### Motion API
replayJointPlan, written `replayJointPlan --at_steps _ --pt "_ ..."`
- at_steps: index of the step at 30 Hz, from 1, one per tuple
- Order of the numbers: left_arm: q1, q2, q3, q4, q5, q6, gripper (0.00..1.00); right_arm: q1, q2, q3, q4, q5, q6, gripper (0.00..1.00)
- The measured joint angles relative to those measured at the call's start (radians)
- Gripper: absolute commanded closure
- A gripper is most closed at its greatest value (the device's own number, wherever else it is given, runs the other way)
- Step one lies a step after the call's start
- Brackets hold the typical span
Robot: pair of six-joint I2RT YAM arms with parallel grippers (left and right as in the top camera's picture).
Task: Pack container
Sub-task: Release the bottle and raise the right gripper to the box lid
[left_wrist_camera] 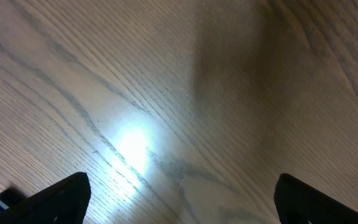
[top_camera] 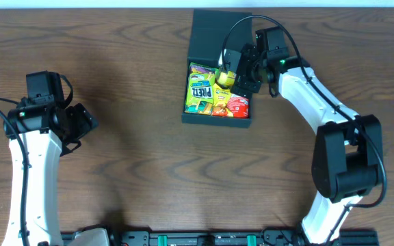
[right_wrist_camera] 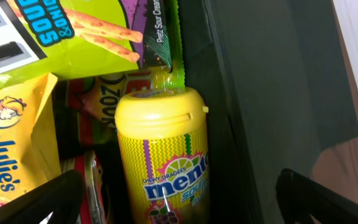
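Note:
The dark container [top_camera: 217, 120] stands open at the back middle of the table, its lid [top_camera: 214, 34] folded back. Inside lie a green Pretz bag [top_camera: 200, 87], other snack packets and a yellow Mentos canister [top_camera: 225, 77]. My right gripper [top_camera: 241, 72] hovers over the box's right side. In the right wrist view the canister [right_wrist_camera: 163, 155] lies against the container wall [right_wrist_camera: 253, 93], and my right gripper [right_wrist_camera: 179, 199] is open, its fingers wide apart on either side with gaps. My left gripper [top_camera: 84, 123] is open above bare wood at the left, nothing between its fingers [left_wrist_camera: 182, 193].
Beside the canister, the right wrist view shows the Pretz bag [right_wrist_camera: 104, 31], a yellow Julie's packet [right_wrist_camera: 11, 143] and a small red can [right_wrist_camera: 82, 186]. The brown wooden table [top_camera: 135, 157] spreads between the two arms.

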Motion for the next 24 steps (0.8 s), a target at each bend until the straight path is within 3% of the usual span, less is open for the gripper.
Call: replayJointPlan --at_steps 5,8,10,11,15,17,18,19,22,24 --pt "0.000 0.000 0.000 0.000 0.000 0.000 0.05 0.000 -0.006 0.045 -0.005 0.008 0.093 0.01" --pt "0.000 0.000 0.000 0.000 0.000 0.000 0.05 0.000 -0.041 0.092 -0.008 0.013 0.222 0.01" --pt "0.000 0.000 0.000 0.000 0.000 0.000 0.05 0.000 -0.084 0.121 -0.008 0.030 0.340 0.13" --pt "0.000 0.000 0.000 0.000 0.000 0.000 0.05 0.000 -0.114 0.133 -0.012 0.056 0.434 0.27" --pt "0.000 0.000 0.000 0.000 0.000 0.000 0.05 -0.019 -0.231 0.163 -0.109 0.146 0.790 0.58" --pt "0.000 0.000 0.000 0.000 0.000 0.000 0.05 -0.044 -0.278 0.169 -0.201 0.171 0.946 0.50" --pt "0.000 0.000 0.000 0.000 0.000 0.000 0.05 -0.061 -0.296 0.171 -0.253 0.182 1.019 0.38" --pt "0.000 0.000 0.000 0.000 0.000 0.000 0.05 -0.079 -0.307 0.172 -0.314 0.189 1.073 0.32" --pt "0.000 0.000 0.000 0.000 0.000 0.000 0.05 -0.104 -0.309 0.171 -0.442 0.181 1.172 0.50" --pt "0.000 0.000 0.000 0.000 0.000 0.000 0.05 -0.105 -0.300 0.167 -0.528 0.164 1.244 0.54"
